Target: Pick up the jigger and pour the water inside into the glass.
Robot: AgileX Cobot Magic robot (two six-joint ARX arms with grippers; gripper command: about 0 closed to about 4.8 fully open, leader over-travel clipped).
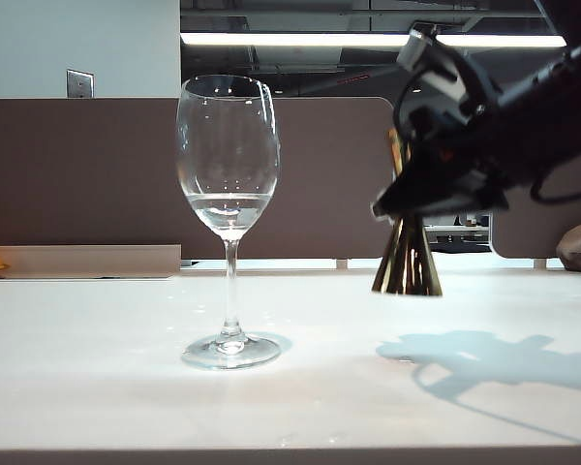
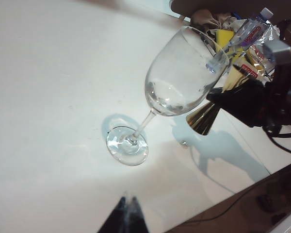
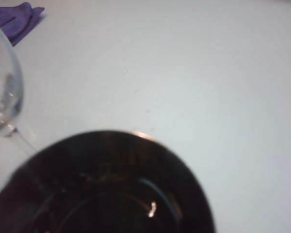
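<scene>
White counter [image 1: 97, 368], smooth and bright, backed by a brown partition [image 1: 77, 174] with a strip light above; we list what it carries.

Item one: the glass [image 1: 229, 194], tall, clear and stemmed, upright on its round foot toward the middle of the counter, nearer the front edge than the far one. We see the water [image 1: 229, 201] as a thin level line low in the bowl.

Item two: the jigger [image 1: 407, 257], shiny gold, its wide lower cone visible toward the counter's right side, well apart from the glass. Its upper part is hidden behind the dark gripper. Whether its base touches the counter or hangs just above it we cannot tell; a shadow lies on the counter in front of it.

Item three: the right gripper [image 1: 416, 199], black, reaching in from the right edge of the counter, its fingers narrowly set and closed on the jigger's middle. In the right wrist view we look down on the jigger's dark round mouth [image 3: 106, 189], with part of the glass bowl beside it and a purple cloth [image 3: 17, 19] at a far corner.

Item four: the left gripper [image 2: 127, 218], above the counter's front edge near the glass foot, its dark fingers drawn together to a point, holding nothing.

Beyond the counter's far side we note a plastic bottle [image 2: 250, 29] among packets.
</scene>
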